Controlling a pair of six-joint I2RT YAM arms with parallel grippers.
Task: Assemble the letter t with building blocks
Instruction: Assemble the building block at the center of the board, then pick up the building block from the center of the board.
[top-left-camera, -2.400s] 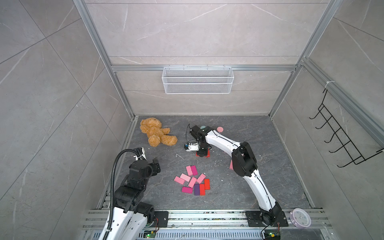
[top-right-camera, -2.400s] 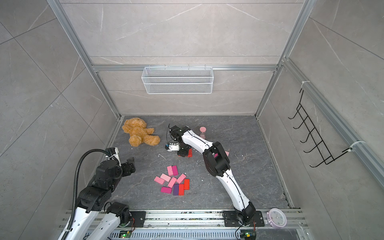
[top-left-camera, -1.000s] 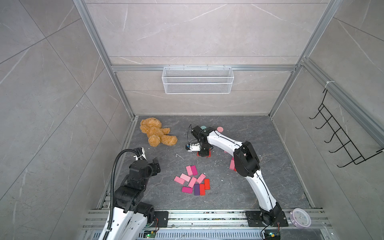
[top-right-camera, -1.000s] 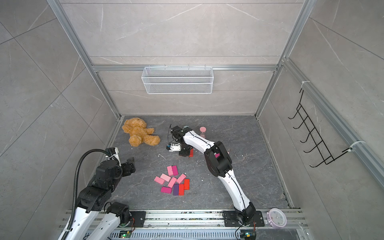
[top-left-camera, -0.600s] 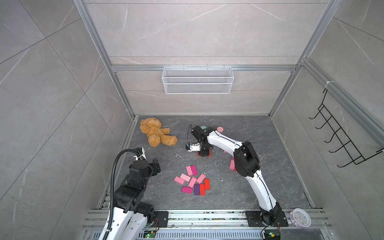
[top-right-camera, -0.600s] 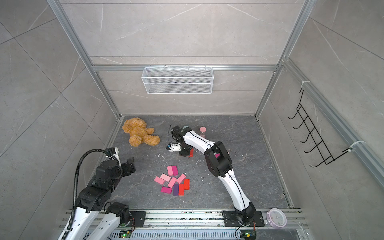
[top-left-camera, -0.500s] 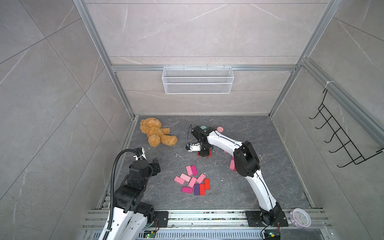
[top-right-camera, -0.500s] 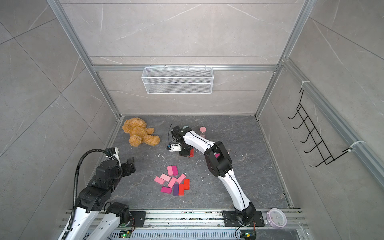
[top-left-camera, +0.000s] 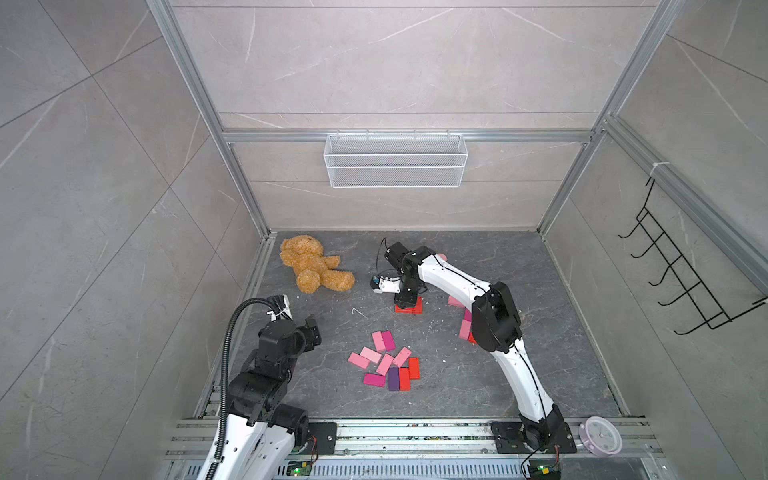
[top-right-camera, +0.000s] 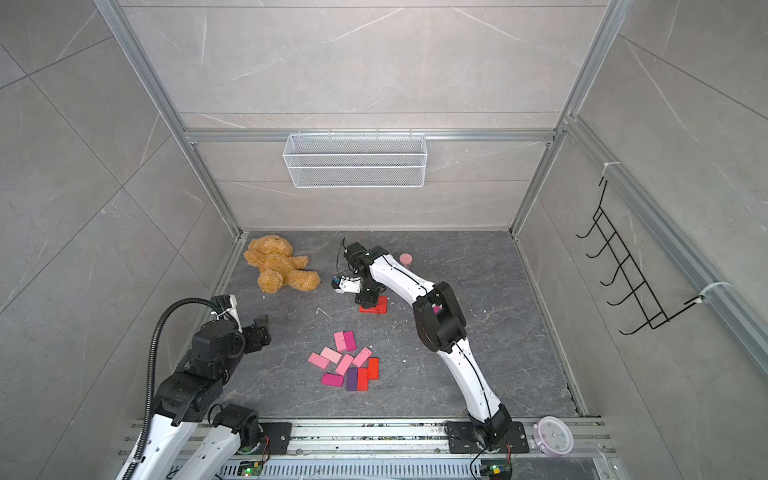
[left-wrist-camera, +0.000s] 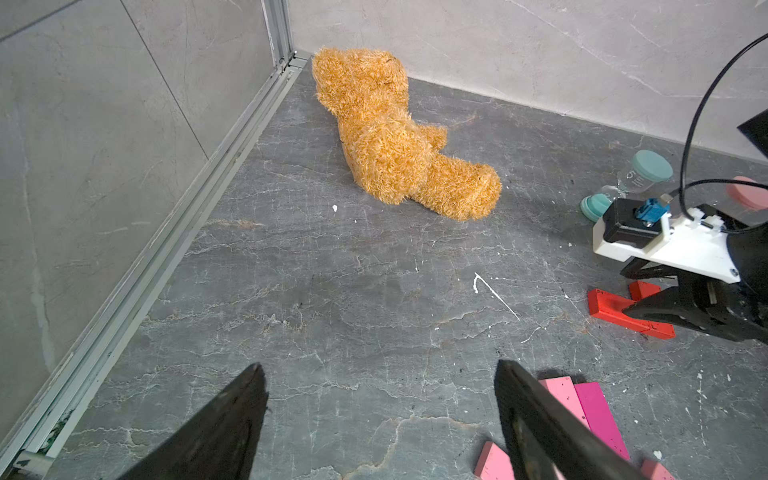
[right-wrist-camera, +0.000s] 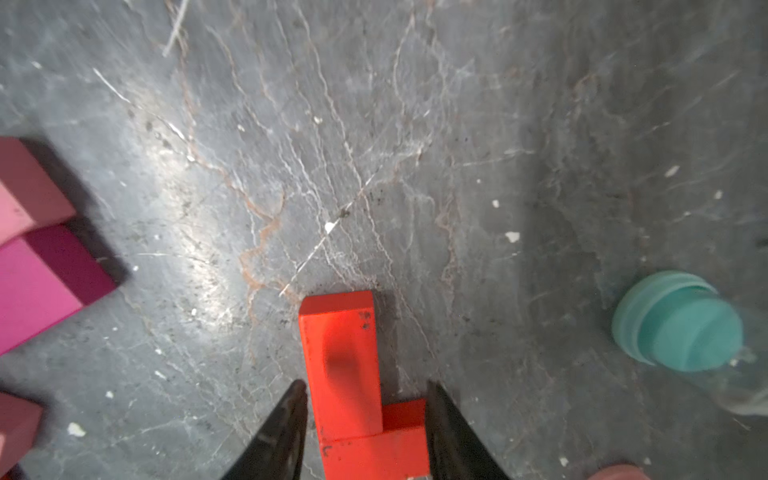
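Two red building blocks (right-wrist-camera: 340, 361) lie joined crosswise on the dark floor, seen in both top views (top-left-camera: 411, 308) (top-right-camera: 376, 307) and in the left wrist view (left-wrist-camera: 615, 309). My right gripper (right-wrist-camera: 365, 386) stands straight over them, open, a finger on each side of the long block with a gap to it (top-left-camera: 405, 298). A loose cluster of pink, magenta, red and purple blocks (top-left-camera: 386, 365) (top-right-camera: 347, 365) lies nearer the front. A few more blocks (top-left-camera: 464, 326) lie by the right arm's elbow. My left gripper (left-wrist-camera: 378, 365) hovers open and empty at the left (top-left-camera: 311, 330).
A brown teddy bear (top-left-camera: 311, 268) lies at the back left. A teal hourglass timer (left-wrist-camera: 640, 178) and a pink one (top-right-camera: 406, 259) stand behind the right gripper. A wire basket (top-left-camera: 395, 160) hangs on the back wall. A round clock (top-left-camera: 602, 434) sits on the front rail.
My right gripper's jaws have parted off the red block, which now rests on the floor. The right arm has barely shifted. The left arm has stayed still.
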